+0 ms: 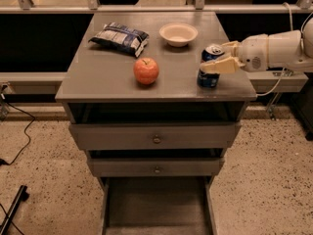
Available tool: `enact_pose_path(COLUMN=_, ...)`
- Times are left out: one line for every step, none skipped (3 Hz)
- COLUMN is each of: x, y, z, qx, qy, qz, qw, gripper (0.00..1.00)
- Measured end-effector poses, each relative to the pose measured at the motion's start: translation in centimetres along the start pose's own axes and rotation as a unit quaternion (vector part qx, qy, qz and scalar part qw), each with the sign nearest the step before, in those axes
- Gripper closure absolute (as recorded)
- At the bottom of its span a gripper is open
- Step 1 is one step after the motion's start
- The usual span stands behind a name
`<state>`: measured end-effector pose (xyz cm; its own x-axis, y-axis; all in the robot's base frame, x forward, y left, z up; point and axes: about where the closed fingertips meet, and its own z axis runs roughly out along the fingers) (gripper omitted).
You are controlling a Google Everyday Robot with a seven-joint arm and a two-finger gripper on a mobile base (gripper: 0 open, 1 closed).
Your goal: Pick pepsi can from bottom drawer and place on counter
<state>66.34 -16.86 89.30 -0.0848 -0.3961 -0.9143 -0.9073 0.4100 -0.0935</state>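
Pepsi can point(207, 80) upright on counter point(98, 77), near right edge, toward front-right corner. Gripper point(213, 58) reaches in over right edge, fingers point(221, 66) opening around can at front and back. Apple point(146, 71) mid-counter, well left of can. Bowl point(178, 34) near back edge. Snack bag point(119, 37) toward back-left corner. Bottom drawer point(156, 204) pulled out, dark floor bare. Two knobbed drawers point(156, 139) above it slightly open.
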Motion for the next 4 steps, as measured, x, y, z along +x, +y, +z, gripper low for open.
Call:
enact_pose_path(x=0.0, y=0.1, z=0.3, qx=-0.003, qy=0.0, qz=0.0, qw=1.0, gripper=0.05)
enact_pose_path(x=-1.8, y=1.3, z=-0.8, qx=-0.03, qy=0.0, qz=-0.025, qw=0.9992, gripper=0.0)
enact_pose_path(x=-2.9, y=1.9, z=-1.4, qx=-0.056, qy=-0.004, qz=-0.046, qw=0.9973, gripper=0.0)
enact_pose_path(x=-2.4, y=0.9, z=-2.5, qx=-0.035, qy=0.004, qz=-0.103, qw=0.9941, gripper=0.0)
